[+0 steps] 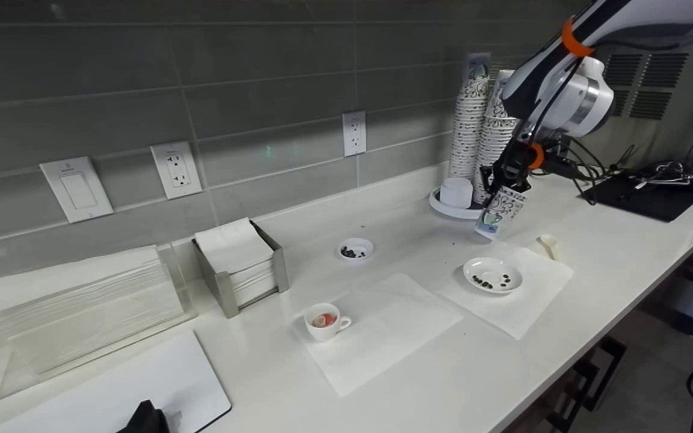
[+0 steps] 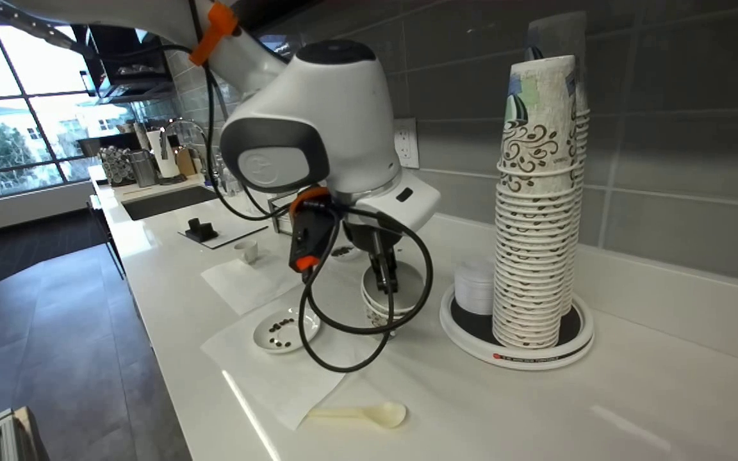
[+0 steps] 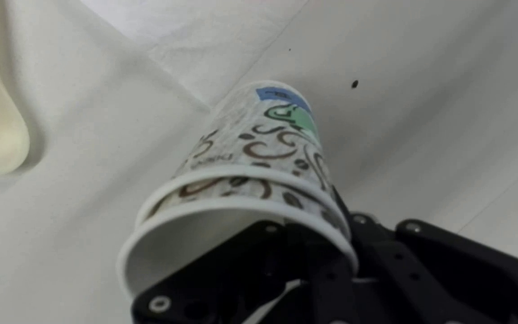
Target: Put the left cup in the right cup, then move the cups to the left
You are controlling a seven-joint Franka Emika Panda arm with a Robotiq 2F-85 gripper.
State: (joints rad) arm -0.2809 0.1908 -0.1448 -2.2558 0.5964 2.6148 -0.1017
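Note:
The two speckled paper cups are nested, one inside the other. The outer cup [image 3: 259, 144] shows its patterned side and blue band in the wrist view. The inner cup [image 3: 252, 188] sticks out a little above the outer cup's rim. My gripper [image 3: 322, 213] is shut on the cup walls, one finger inside the inner cup and one outside. In an exterior view the gripper [image 1: 506, 185] holds the cups [image 1: 503, 210] tilted, near the counter. Whether their base touches it is hard to tell. In another exterior view, cables partly cover the cups [image 2: 378, 318] and gripper [image 2: 387, 285].
Tall cup stacks [image 2: 532, 256] stand on a round tray [image 2: 516, 362] by the wall. A dish with beans [image 1: 492, 275] and a spoon [image 1: 549, 245] lie near the cups. A small dish [image 1: 355, 248], a handled mug [image 1: 324, 322] and a napkin holder [image 1: 241, 267] stand farther along.

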